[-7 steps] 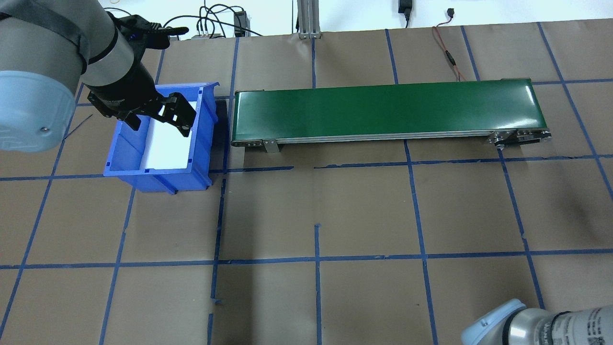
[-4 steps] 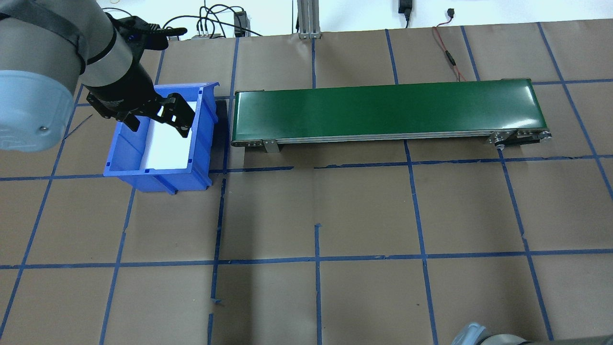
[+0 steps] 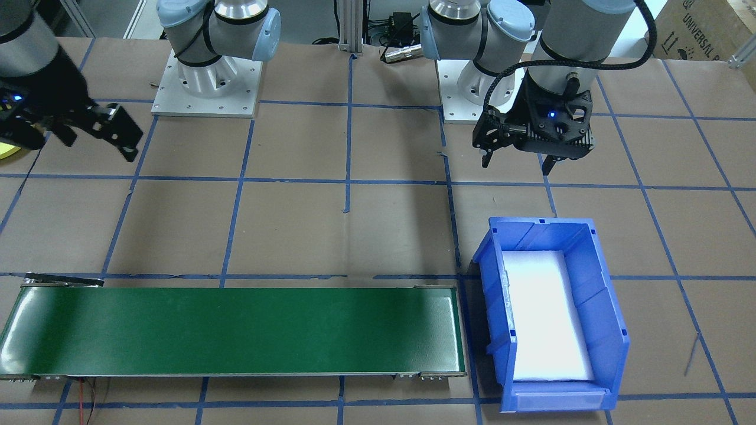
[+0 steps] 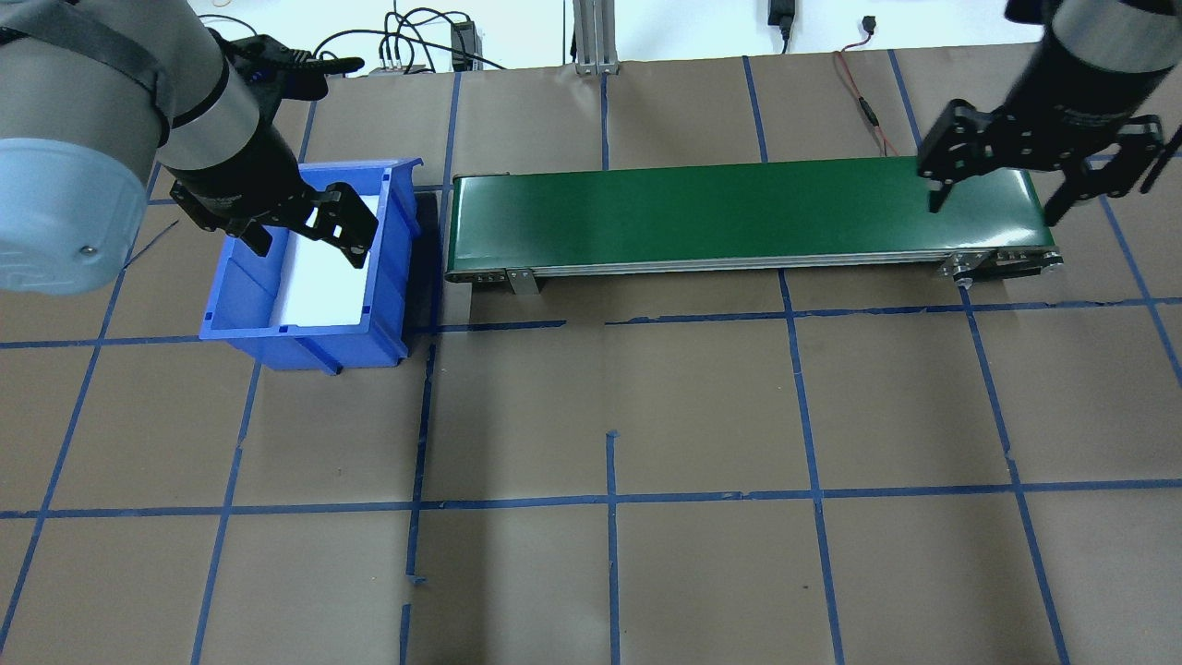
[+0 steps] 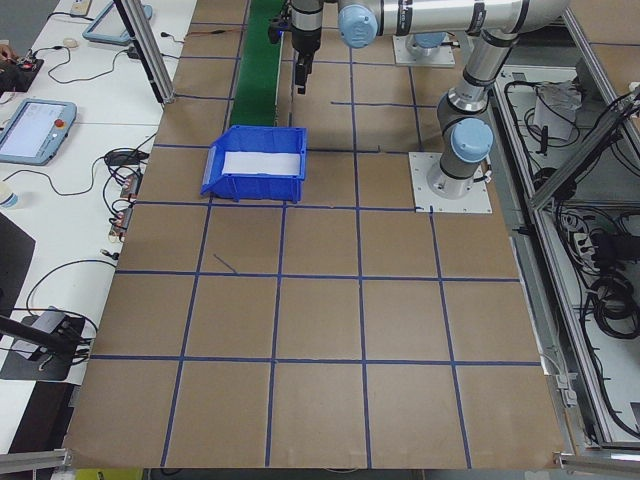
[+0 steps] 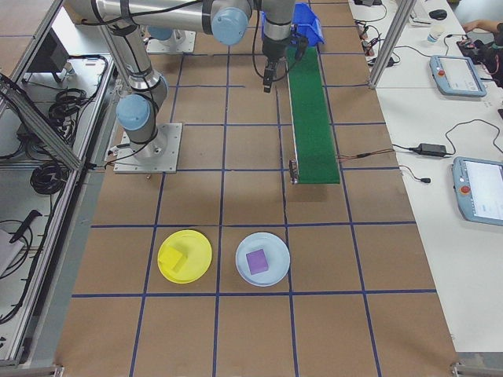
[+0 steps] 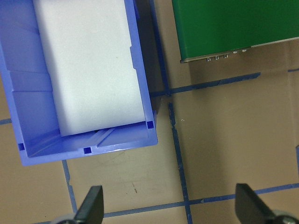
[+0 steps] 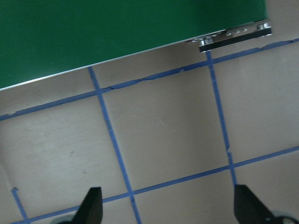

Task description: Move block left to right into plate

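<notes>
We are taking the green conveyor belt [image 4: 748,214] as our landmark. Off its left end we are seeing the blue bin [image 4: 309,268] with a white foam pad [image 4: 328,277] lining its floor. The left gripper [image 4: 305,231] is hanging by the bin's near wall with its fingers spread wide and nothing between them; in the left wrist view the two fingertips [image 7: 93,205] are showing well apart over bare brown paper, just beside the bin's near wall.

At the belt's opposite end, the right gripper [image 4: 993,199] is hovering with its jaws released and empty too; the right wrist view is showing its fingertips [image 8: 91,203] wide apart over the taped table [image 8: 163,140], the belt's edge lying above them in that view.

Beyond that right end of the belt, well apart from it, we are finding the yellow plate [image 6: 185,256] on the table, and a yellow block [image 6: 174,258] is lying on it. Just beside it, more nearly in line with the belt's end, a pale blue plate [image 6: 262,258] is carrying a purple block [image 6: 257,261].
</notes>
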{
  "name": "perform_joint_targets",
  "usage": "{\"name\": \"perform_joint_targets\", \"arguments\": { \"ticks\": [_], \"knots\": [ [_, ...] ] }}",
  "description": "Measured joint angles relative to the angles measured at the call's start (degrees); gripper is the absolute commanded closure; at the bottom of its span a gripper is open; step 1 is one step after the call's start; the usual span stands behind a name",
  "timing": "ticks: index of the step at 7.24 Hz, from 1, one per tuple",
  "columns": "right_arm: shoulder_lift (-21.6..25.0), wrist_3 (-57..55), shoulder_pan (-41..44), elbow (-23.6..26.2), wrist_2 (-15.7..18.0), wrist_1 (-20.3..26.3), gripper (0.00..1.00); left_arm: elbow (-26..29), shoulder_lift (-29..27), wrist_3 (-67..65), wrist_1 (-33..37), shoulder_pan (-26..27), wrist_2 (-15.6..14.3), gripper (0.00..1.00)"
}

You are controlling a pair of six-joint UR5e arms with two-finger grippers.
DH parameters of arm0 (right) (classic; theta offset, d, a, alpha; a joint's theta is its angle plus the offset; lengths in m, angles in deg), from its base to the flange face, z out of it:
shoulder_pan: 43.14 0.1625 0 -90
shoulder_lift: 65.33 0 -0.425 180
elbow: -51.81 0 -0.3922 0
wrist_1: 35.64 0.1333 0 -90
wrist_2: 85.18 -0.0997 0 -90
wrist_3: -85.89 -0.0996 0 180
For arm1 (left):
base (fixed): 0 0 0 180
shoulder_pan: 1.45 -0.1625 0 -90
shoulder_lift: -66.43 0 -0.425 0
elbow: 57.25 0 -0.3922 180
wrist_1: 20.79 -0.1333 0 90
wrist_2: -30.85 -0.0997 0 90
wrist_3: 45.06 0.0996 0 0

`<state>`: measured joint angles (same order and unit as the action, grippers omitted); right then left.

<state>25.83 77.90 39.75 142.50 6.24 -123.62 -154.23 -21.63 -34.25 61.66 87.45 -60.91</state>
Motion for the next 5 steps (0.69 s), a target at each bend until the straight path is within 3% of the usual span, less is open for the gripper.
{"name": "perform_joint_targets", "arguments": {
  "ticks": [2,5],
  "knots": [
    [0.2,-6.6,4.5,-0.3,-2.1,-0.4,0.00,0.0,0.0,0.0,0.0,0.0,0.0,0.00],
    [0.4,-6.9,5.8,-0.3,-2.8,-1.3,0.00,-0.1,0.0,0.0,0.0,0.0,0.0,0.00]
  ]
}}
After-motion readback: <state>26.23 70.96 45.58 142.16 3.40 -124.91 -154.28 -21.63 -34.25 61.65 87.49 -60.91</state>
